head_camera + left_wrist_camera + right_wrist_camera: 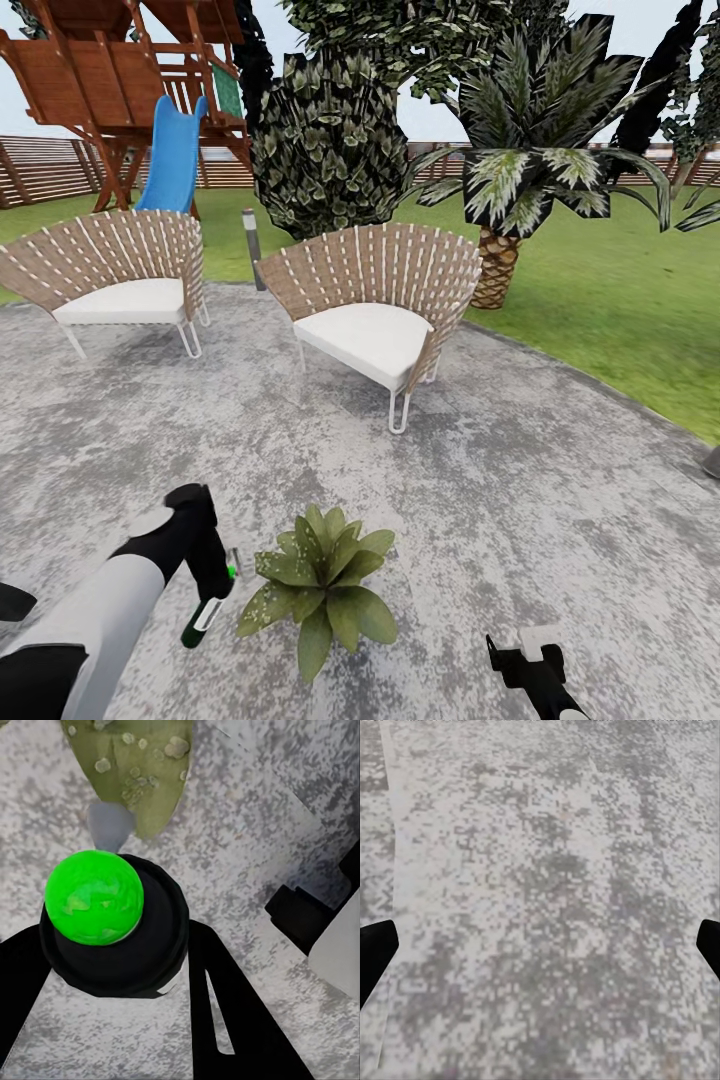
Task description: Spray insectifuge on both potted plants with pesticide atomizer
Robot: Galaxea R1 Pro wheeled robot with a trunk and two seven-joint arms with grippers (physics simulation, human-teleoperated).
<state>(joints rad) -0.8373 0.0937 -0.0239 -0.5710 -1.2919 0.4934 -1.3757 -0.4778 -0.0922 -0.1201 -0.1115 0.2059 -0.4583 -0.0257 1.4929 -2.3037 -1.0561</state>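
The pesticide atomizer [207,608], a slim dark bottle with a white patch and a bright green tip [94,896], hangs tilted in my left gripper [212,598], which is shut on it. Black fingers [225,1012] flank the bottle's body [142,952]. It is held low over the stone patio [520,470], just left of one potted plant [322,585], a low rosette of speckled green leaves. A leaf [139,765] of that plant lies just beyond the green tip. The other potted plant is out of view. My right gripper [520,655] hovers open over bare patio [540,907], right of the plant.
Two wicker chairs [375,300] [120,275] stand at the patio's far side, with a grey bollard light [251,245] between them. A palm [497,260], a dark bush [325,150] and lawn [620,300] lie behind. A wooden playset with a blue slide [175,150] is at the far left.
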